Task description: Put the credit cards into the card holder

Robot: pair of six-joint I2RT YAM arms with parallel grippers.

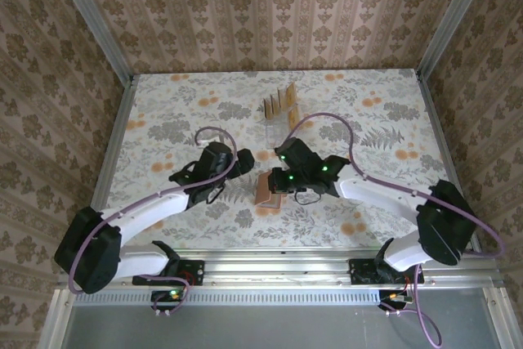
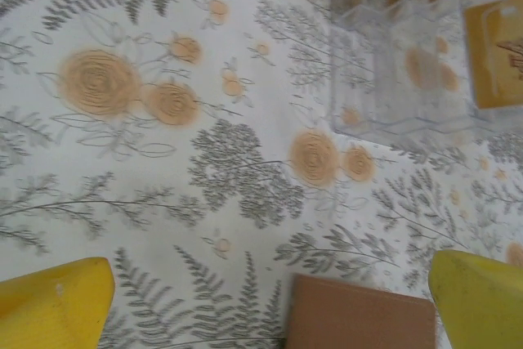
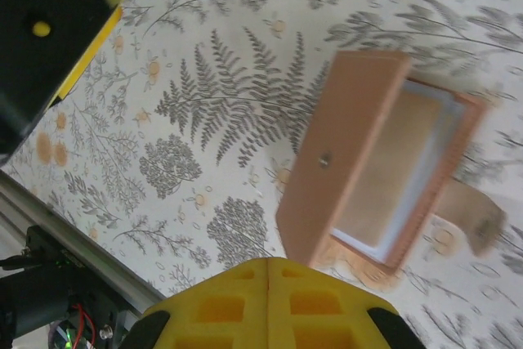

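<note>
- Right gripper (image 3: 268, 288): pads pressed together, nothing seen between them, just beside the open card holder (image 3: 327, 161) mid-table.
- Left gripper (image 2: 268, 300): spread wide, empty, hovering left of holder, likely to steady it.
- Credit cards (image 1: 280, 102) stand in clear stand (image 2: 392, 79), far side; right gripper sits between.

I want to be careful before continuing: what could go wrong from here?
1. The right fingers are shut close beside the card holder with nothing visible between them, so they may hold nothing.
2. The left fingers stand open above and to the left of the holder; lowering could push the loose holder away.
</note>
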